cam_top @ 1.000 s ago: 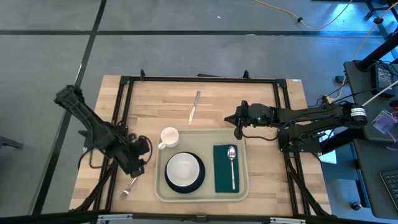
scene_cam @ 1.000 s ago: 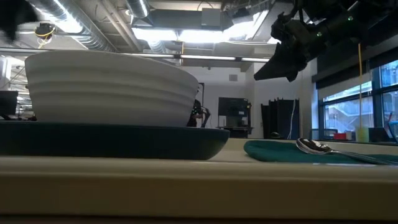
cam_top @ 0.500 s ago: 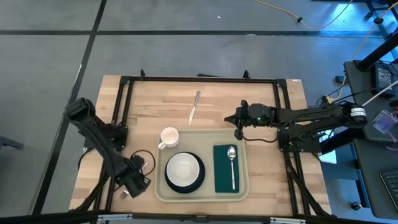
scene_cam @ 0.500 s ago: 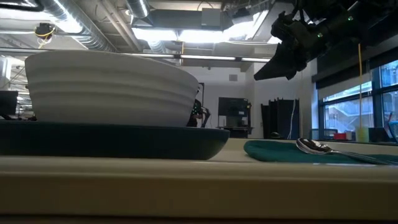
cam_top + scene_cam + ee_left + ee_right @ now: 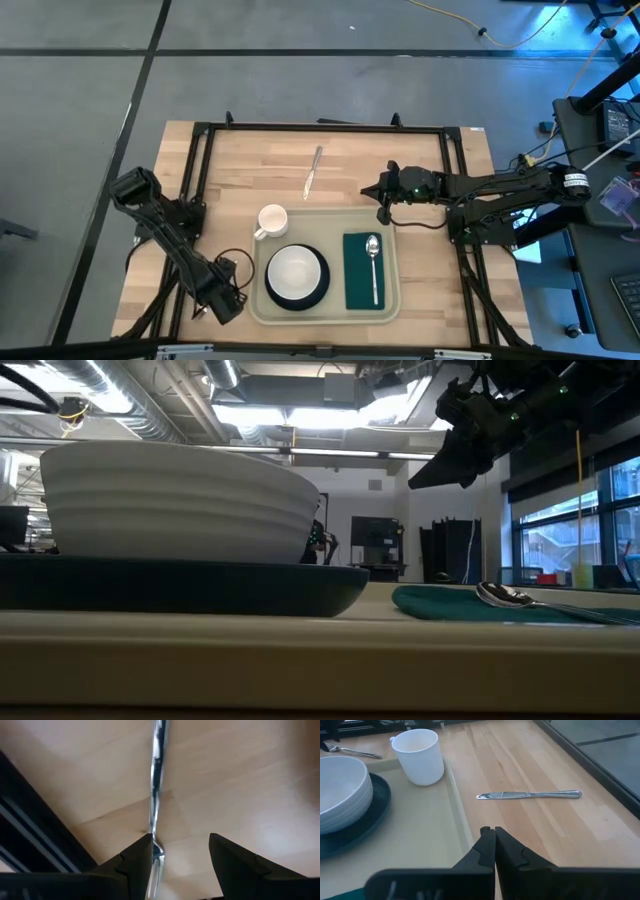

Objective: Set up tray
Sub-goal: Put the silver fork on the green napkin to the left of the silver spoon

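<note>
You had one beige rimmed tray [image 5: 325, 312]; left tool [image 5: 207, 305] released at 7 o'clock over one fork [image 5: 156, 785]; right tool [image 5: 384, 213] clenched, empty.

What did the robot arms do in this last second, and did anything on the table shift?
The left gripper moved toward the table's near edge and now sits over the fork, fingers open astride it, not yet gripping. The right gripper, tray, bowl, mug, spoon and knife stayed put.
</note>
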`<action>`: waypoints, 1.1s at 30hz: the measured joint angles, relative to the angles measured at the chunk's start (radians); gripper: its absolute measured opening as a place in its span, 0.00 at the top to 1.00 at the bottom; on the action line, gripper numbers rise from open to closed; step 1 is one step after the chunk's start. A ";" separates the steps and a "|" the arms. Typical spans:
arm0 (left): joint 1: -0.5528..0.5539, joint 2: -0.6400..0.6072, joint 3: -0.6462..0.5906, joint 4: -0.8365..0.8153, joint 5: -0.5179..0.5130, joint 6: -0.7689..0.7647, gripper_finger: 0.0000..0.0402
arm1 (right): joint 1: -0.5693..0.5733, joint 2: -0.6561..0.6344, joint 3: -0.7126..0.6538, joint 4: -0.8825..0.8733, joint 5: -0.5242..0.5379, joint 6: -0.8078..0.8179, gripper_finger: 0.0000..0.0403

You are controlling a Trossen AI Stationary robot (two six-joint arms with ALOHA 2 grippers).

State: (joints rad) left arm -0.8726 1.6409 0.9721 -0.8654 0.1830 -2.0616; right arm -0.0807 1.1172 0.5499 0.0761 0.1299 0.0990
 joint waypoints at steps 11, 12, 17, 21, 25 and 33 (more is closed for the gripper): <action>-0.002 -0.005 -0.156 0.212 0.041 -0.046 0.56 | 0.000 0.000 0.000 0.000 0.000 0.000 0.99; -0.002 -0.006 -0.168 0.226 0.043 -0.046 0.57 | 0.000 0.000 0.000 0.000 0.000 0.000 0.99; 0.000 -0.007 -0.195 0.241 0.065 -0.014 0.64 | 0.000 0.000 0.000 0.001 0.000 0.001 0.99; 0.000 -0.006 -0.196 0.242 0.065 0.037 0.72 | 0.000 0.000 0.000 0.001 0.000 0.000 0.99; -0.001 -0.005 -0.197 0.240 0.074 0.097 0.80 | 0.000 0.000 0.000 0.001 0.000 -0.001 0.99; -0.002 -0.004 -0.200 0.229 0.083 0.261 0.93 | 0.000 0.000 0.000 0.001 0.000 -0.005 0.99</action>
State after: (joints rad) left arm -0.8745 1.6371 0.7723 -0.6365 0.2657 -1.8009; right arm -0.0807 1.1172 0.5499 0.0769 0.1303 0.0937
